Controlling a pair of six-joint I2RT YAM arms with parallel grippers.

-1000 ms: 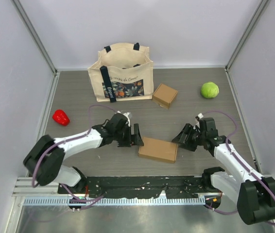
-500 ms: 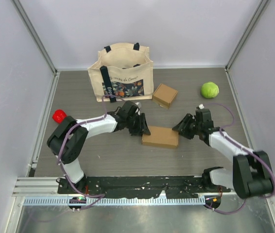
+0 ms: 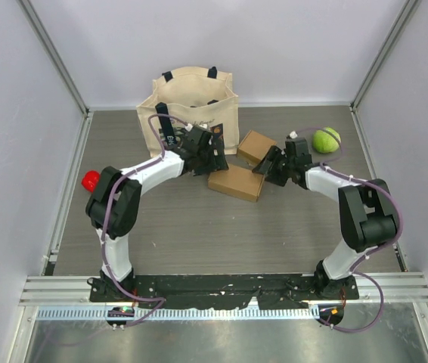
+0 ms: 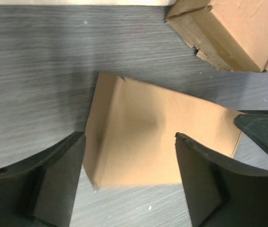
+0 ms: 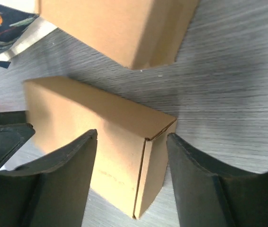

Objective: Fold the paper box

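Note:
The brown paper box point(image 3: 235, 182) lies closed and flat on the table, just in front of a second, smaller brown box point(image 3: 257, 147). My left gripper point(image 3: 212, 161) is open at its left end, with the jaws either side of that end in the left wrist view point(image 4: 129, 137). My right gripper point(image 3: 264, 168) is open at its right end, with the jaws either side of the box's corner point(image 5: 131, 135). The box takes up the middle part of both wrist views point(image 4: 157, 137) point(image 5: 105, 127). Neither pair of fingers visibly clamps it.
A cream tote bag point(image 3: 190, 113) stands at the back, close behind the left gripper. A green ball point(image 3: 326, 140) lies at the back right. A red object point(image 3: 91, 181) lies at the left. The second box also shows in the wrist views point(image 4: 233, 28) point(image 5: 120, 23).
Both arms have reached away from their bases, and the box has slid with them from the near middle of the table to just in front of the second box and the bag.

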